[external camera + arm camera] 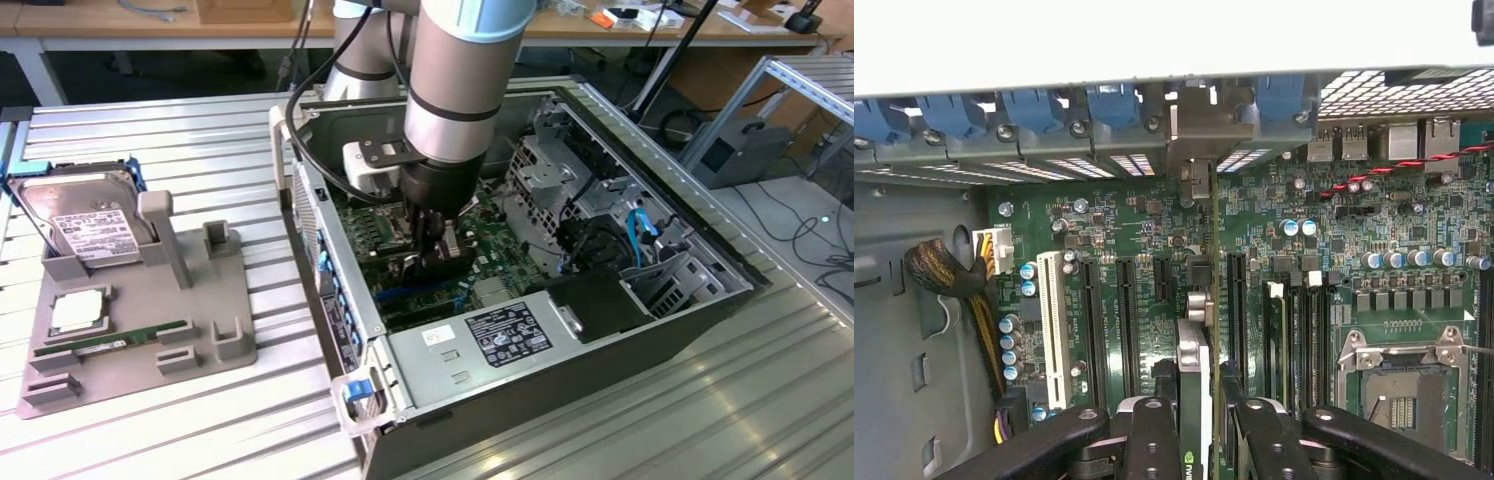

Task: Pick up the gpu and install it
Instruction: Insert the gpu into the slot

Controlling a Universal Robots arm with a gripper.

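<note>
gpu (1197,375) on edge betw end effector (1199,425) fingers, over motherboard (1334,270)

Silver-grey arm (454,90) with black cable, white wrist box (perhaps a camera), black screw-studded jaws.

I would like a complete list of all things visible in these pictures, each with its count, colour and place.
Open black and silver metal computer case: one, on the ribbed metal table.
Green motherboard: one, inside the case.
Thin flat gpu card: one, silvery edge, held upright over the motherboard's black slots.
Grey plastic parts holder: one, at the exterior view's left.
Silver boxy hard drive with white label: one, upright in the holder.
Narrow green RAM stick: one, lying in the holder.
Square silver processor chip: one, in the holder.
Grey robot arm: one, above the case.
Black tool: one, shut on the gpu.
</note>
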